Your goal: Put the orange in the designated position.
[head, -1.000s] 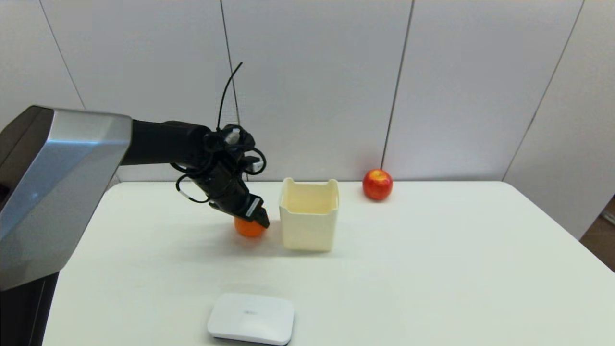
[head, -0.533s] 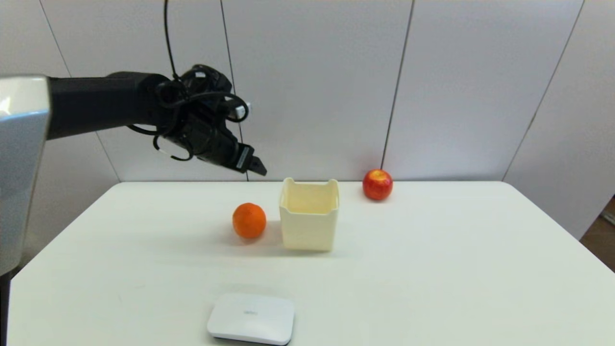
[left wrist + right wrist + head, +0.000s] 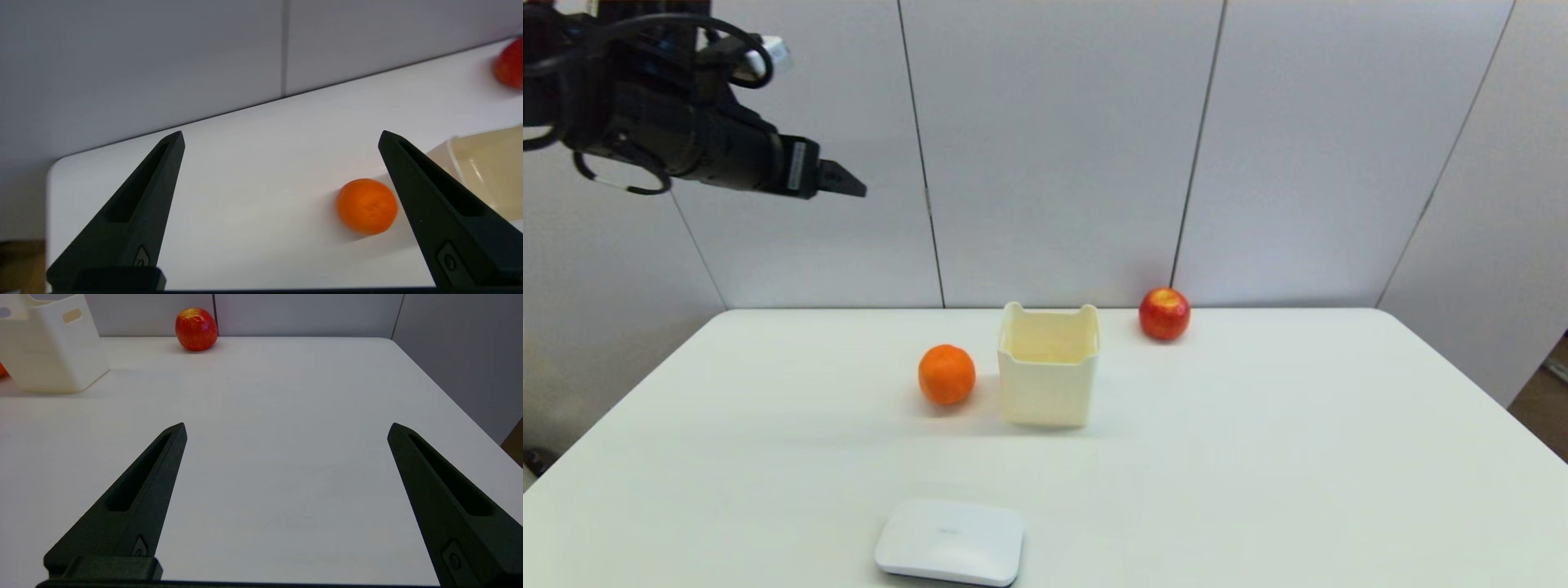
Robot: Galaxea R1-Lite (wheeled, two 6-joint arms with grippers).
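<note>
The orange [image 3: 947, 374] rests on the white table just left of the cream box [image 3: 1048, 376], close to its wall; the left wrist view shows the orange [image 3: 366, 206] beside that box [image 3: 486, 163]. My left gripper [image 3: 849, 186] hangs high at the upper left, far above and left of the orange, open and empty, its fingers [image 3: 139, 216] spread wide. My right gripper [image 3: 286, 428] is out of the head view; in its own wrist view it hovers low over the table's right part, open with nothing between its fingers.
A glossy red apple [image 3: 1165, 313] sits behind and right of the box near the wall, also the apple [image 3: 196, 328] in the right wrist view. A flat white device [image 3: 949, 541] lies near the table's front edge. Wall panels stand behind the table [image 3: 1258, 457].
One second ago the left gripper was down at the orange; it has since risen and pulled back to the upper left. The orange stays on the table beside the box.
</note>
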